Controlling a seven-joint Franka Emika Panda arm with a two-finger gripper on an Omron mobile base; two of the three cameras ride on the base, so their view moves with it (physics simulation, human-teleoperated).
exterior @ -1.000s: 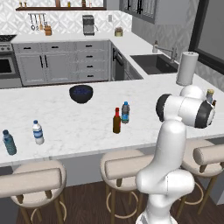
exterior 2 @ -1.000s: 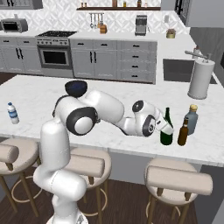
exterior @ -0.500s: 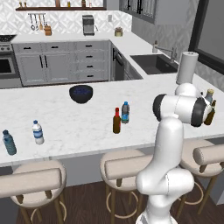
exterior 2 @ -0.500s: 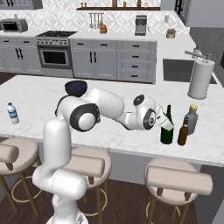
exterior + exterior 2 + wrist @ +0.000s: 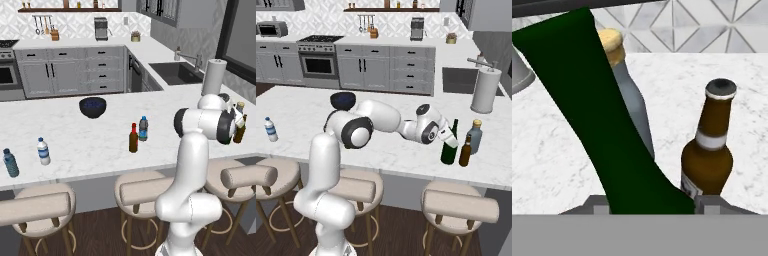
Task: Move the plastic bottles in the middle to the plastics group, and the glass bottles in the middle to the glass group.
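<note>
Since a second ago my arm has swung a little further right, bringing the green wine bottle (image 5: 448, 148) beside the glass pair. My fingers (image 5: 649, 202) flank its upper body; whether they grip or have let go, I cannot tell, their tips cut off. It stands on the desk (image 5: 301, 107), just beside the grey-blue bottle (image 5: 474, 137) and amber bottle (image 5: 465, 151). Mid-desk wait the red-capped brown bottle (image 5: 133, 138) and blue-capped water bottle (image 5: 143, 128). Behind them sits a dark bowl (image 5: 92, 107), contents unclear.
</note>
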